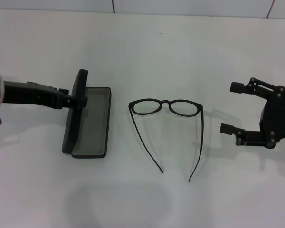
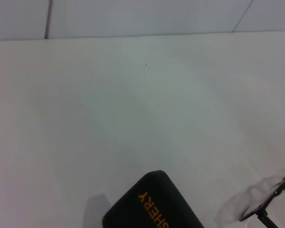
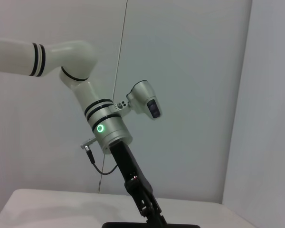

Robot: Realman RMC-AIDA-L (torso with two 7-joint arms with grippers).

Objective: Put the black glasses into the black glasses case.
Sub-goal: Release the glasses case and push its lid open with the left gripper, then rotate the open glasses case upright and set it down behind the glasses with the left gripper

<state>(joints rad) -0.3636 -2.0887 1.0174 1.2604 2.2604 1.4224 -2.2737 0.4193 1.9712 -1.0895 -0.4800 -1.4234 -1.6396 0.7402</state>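
Note:
The black glasses [image 1: 167, 107] lie unfolded in the middle of the white table, lenses far, temple arms pointing toward me. The black glasses case [image 1: 92, 121] lies open to their left, grey lining up, its lid [image 1: 76, 109] standing upright. My left gripper [image 1: 72, 99] is part open at the lid's upper part. The left wrist view shows the lid's corner with orange lettering [image 2: 152, 209] and a bit of the glasses [image 2: 268, 206]. My right gripper [image 1: 229, 108] is open and empty, to the right of the glasses.
The white table [image 1: 161, 42] stretches back to a pale wall. The right wrist view shows my left arm [image 3: 109, 128] reaching down to the case's edge [image 3: 152, 224].

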